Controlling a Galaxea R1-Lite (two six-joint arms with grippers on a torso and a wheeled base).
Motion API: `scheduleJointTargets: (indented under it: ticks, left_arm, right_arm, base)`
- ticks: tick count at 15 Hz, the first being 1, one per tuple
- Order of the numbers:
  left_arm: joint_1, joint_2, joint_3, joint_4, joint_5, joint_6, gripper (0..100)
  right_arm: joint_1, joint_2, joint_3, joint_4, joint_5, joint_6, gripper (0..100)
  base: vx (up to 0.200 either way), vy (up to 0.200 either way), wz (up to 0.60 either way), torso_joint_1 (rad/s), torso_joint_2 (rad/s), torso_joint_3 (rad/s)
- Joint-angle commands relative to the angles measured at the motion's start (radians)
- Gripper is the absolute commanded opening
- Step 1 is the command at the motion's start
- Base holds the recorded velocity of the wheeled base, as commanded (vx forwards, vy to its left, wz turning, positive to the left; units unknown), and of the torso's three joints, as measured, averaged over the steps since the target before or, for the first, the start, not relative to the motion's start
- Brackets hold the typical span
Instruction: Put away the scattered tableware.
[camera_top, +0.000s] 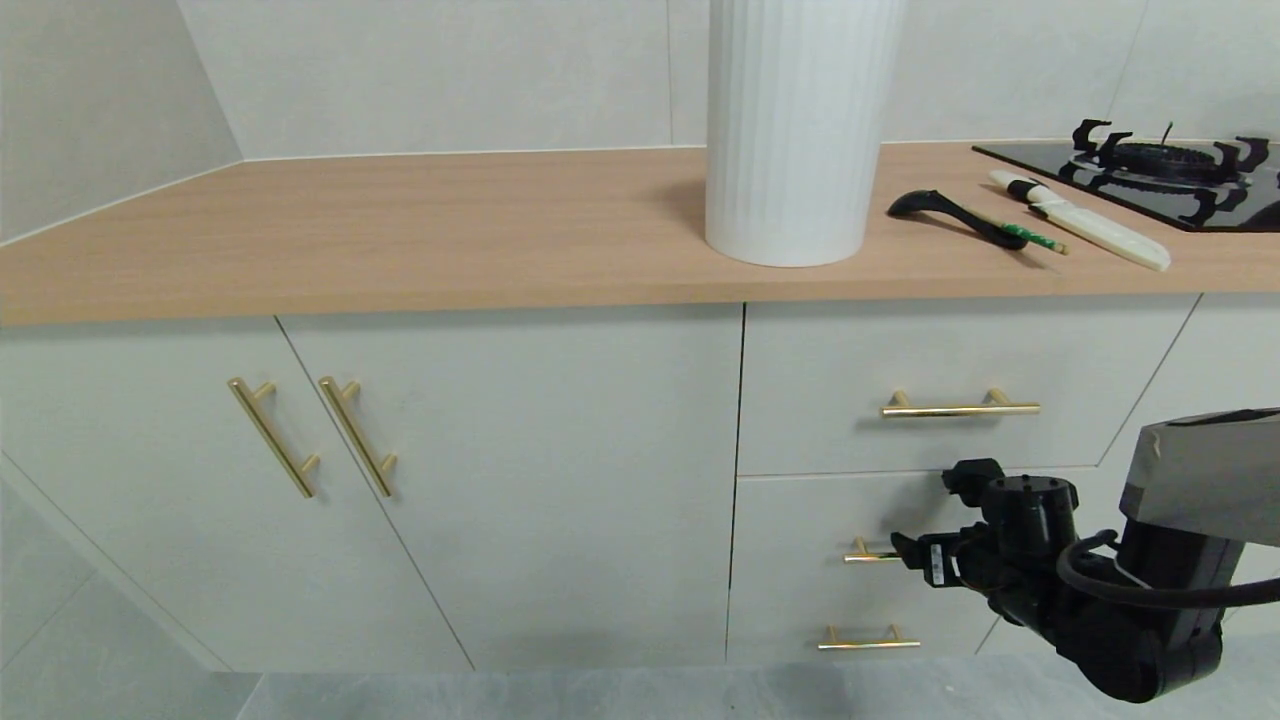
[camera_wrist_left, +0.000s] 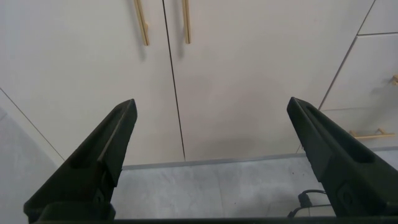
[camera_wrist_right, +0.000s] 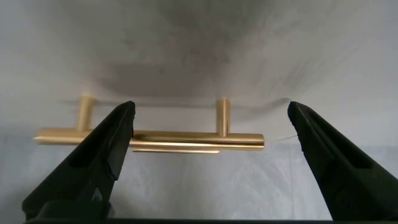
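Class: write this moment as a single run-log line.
right gripper: open, facing middle drawer handle | left gripper: open, facing cabinet doors | ladle, knife: on counter

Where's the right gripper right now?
Head view, lower right: the right gripper sits open at the middle drawer handle, below the top drawer handle.

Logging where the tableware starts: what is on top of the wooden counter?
On the counter: a white ribbed container, a black ladle, green chopsticks, a white knife and a gas hob. The container hides its own contents and the counter behind it.
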Motion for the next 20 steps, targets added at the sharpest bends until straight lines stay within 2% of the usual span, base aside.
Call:
scheduleJointTargets:
  ticks: [1,16,20]
  left_arm:
    - [0.0,0.002,0.0,0.0,0.0,0.0,100]
    - [0.0,0.002,0.0,0.0,0.0,0.0,100]
    - [0.0,0.002,0.0,0.0,0.0,0.0,100]
  right_arm:
    - [0.0,0.028,-0.007,0.0,-0.001,-0.001,100]
    - [0.0,0.055,0.004,0.001,-0.004,-0.01,100]
    - [0.0,0.002,0.029,0.017,-0.003,-0.01,100]
  base:
    - [0.0,0.0,0.0,0.0,0.0,0.0]
    - [0.0,0.0,0.0,0.0,0.0,0.0]
    - [0.0,0.0,0.0,0.0,0.0,0.0]
